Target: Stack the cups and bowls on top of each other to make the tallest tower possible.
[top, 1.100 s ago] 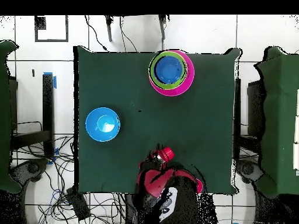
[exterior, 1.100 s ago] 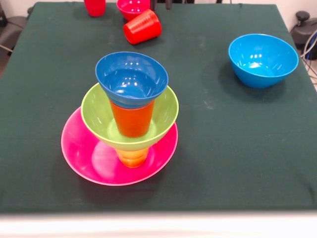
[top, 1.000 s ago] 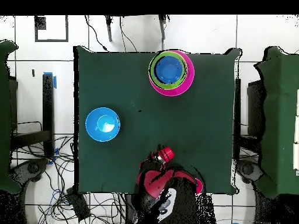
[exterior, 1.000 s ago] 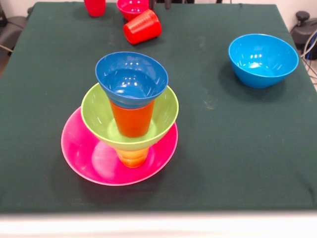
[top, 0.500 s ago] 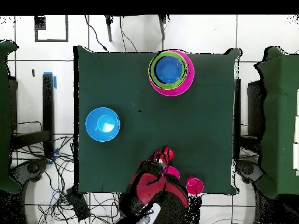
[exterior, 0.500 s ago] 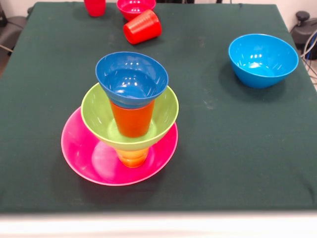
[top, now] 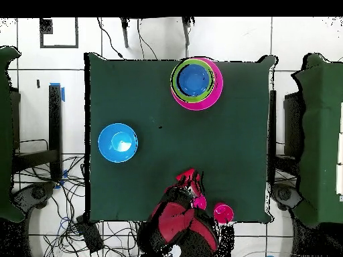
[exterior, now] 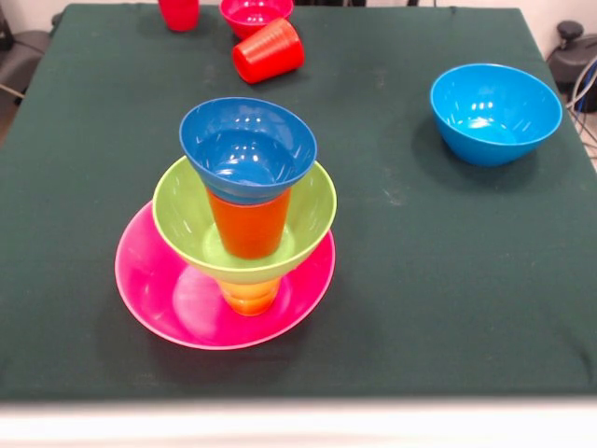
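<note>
Front tower (exterior: pixel 244 224): you saw 5 pieces stacked, pink bowl (exterior: pixel 168 299) lowest, dark blue bowl (exterior: pixel 248 147) on top; no gripper showed.
Overhead arm (top: pixel 177 224): it hid the jaws, state untellable; the tower stood well apart from it.

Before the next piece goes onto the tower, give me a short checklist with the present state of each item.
1. Tower standing: ok, but levels above the pink bowl off-centre in it. Dark blue bowl sits on the orange cup, inside the green bowl, on the yellow cup, in the pink bowl.
2. Top open to receive a piece: ok, the dark blue bowl is empty.
3. Spare pieces available: ok. Light blue bowl, red cup on its side, upright red cup, small red bowl.
4. Arm clear of the tower: ok, at the opposite table edge.
5. Claw state: cannot tell.
</note>
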`<action>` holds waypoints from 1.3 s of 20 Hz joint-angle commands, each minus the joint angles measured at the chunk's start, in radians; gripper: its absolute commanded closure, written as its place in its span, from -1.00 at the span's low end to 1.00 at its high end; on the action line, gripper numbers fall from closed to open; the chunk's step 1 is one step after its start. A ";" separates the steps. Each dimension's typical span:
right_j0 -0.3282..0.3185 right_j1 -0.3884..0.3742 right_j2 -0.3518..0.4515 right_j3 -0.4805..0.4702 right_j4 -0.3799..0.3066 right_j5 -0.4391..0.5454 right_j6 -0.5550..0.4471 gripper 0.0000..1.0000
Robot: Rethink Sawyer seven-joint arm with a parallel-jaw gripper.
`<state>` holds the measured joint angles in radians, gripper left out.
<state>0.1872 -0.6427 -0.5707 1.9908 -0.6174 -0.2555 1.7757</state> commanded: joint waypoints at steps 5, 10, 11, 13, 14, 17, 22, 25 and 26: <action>0.054 0.188 -0.005 -0.004 0.133 -0.126 0.147 -1.00; 0.050 0.236 -0.002 -0.006 0.163 -0.182 0.133 -1.00; 0.052 0.257 -0.003 -0.007 0.178 -0.205 0.133 -1.00; 0.045 0.283 0.008 -0.012 0.190 -0.226 0.131 -1.00; 0.044 0.290 0.009 -0.013 0.194 -0.230 0.128 -1.00; 0.045 0.315 0.008 -0.019 0.206 -0.246 0.118 -1.00; 0.035 0.356 0.014 -0.030 0.222 -0.277 0.113 -1.00; 0.034 0.366 0.015 -0.034 0.229 -0.282 0.113 -1.00; 0.035 0.371 0.013 -0.035 0.232 -0.286 0.114 -1.00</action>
<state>0.2242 -0.3418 -0.6315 1.9893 -0.4495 -0.4969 1.7757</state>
